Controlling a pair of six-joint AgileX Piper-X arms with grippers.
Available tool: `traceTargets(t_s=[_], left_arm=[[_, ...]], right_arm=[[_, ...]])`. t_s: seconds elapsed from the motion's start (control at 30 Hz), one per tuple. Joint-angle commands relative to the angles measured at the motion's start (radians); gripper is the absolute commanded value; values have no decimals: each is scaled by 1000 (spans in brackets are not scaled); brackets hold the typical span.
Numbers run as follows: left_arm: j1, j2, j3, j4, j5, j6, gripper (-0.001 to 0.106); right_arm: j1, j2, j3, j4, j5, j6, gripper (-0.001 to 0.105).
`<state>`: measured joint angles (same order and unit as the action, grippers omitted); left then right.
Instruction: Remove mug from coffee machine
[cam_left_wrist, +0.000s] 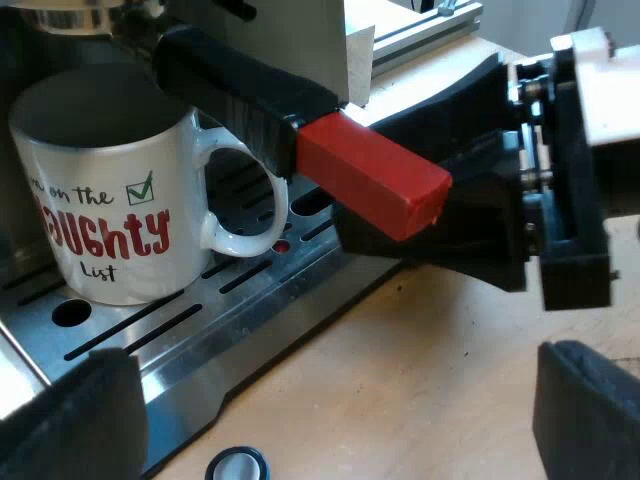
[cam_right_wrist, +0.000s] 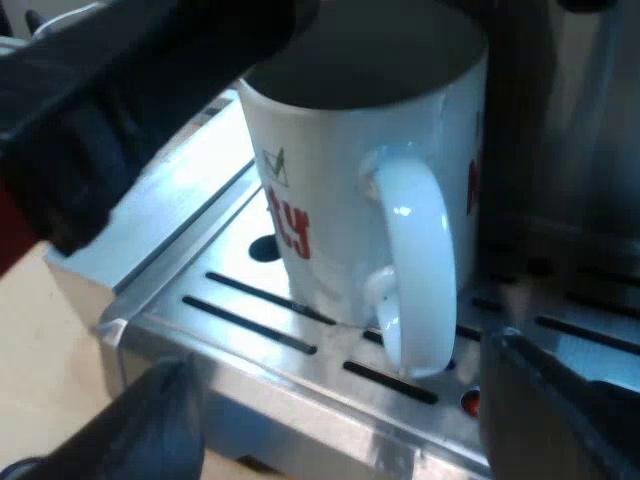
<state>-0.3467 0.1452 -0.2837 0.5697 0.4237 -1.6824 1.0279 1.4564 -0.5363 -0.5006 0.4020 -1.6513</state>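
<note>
A white mug (cam_left_wrist: 110, 220) with red lettering stands on the espresso machine's slotted metal drip tray (cam_left_wrist: 250, 310), under the holder. The holder's dark handle (cam_left_wrist: 230, 85) with its red end (cam_left_wrist: 375, 175) juts out above the mug's handle (cam_left_wrist: 245, 195). My right gripper (cam_left_wrist: 450, 200) reaches in just beyond the red end, close to the mug's handle. In the right wrist view the mug (cam_right_wrist: 340, 200) is very near, its handle (cam_right_wrist: 415, 280) facing me; my right gripper (cam_right_wrist: 350, 420) is open, one finger on each side of that handle. My left gripper (cam_left_wrist: 340, 420) is open over the wooden table, holding nothing.
The wooden table (cam_left_wrist: 420, 380) spreads out before the drip tray's edge. A small round black-rimmed thing (cam_left_wrist: 237, 465) lies on it close to the tray. The dark holder handle (cam_right_wrist: 110, 120) hangs over the tray (cam_right_wrist: 200, 260) beside the mug.
</note>
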Motion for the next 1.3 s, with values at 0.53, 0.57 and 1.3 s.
traceTargets(t_s=[0.53, 0.57, 1.3], left_arm=[[-2, 1, -4, -13, 3, 6, 80], [-2, 1, -4, -13, 3, 6, 80], [-2, 1, -4, -13, 3, 6, 80]], right_arm=[[-70, 178, -4, -304, -115, -37, 60], [-70, 188, -4, -325, -115, -37, 60], [-153, 291, -83, -403, -225, -29, 60]])
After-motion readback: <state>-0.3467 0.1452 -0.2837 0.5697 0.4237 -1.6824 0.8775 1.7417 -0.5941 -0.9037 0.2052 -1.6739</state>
